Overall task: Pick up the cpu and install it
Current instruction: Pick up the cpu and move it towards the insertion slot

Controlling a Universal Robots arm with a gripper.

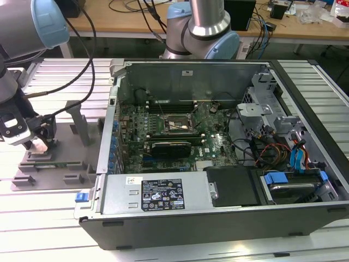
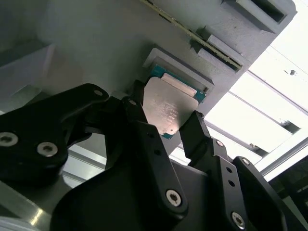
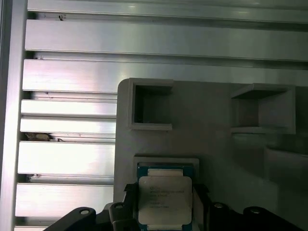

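The cpu (image 3: pixel 165 197), a small square chip with a silvery top plate and green edges, lies in a shallow square recess of the grey fixture tray (image 3: pixel 216 144). In both wrist views my gripper (image 3: pixel 165 192) has one black finger against each side of the chip. The second wrist view shows the cpu (image 2: pixel 163 108) between the fingertips (image 2: pixel 192 127), with the gripper (image 2: pixel 166 113) shut on it. In the exterior view the gripper (image 1: pixel 41 143) hangs low over the fixture tray (image 1: pixel 60 158) at the exterior view's left. The motherboard socket (image 1: pixel 174 124) sits inside the open computer case.
The open computer case (image 1: pixel 218 218) lies to the exterior view's right of the tray, full of cables, drive bays and a power supply. Upright grey blocks (image 1: pixel 82 123) rise from the tray near the gripper. A second arm's base (image 1: pixel 202 33) stands behind the case.
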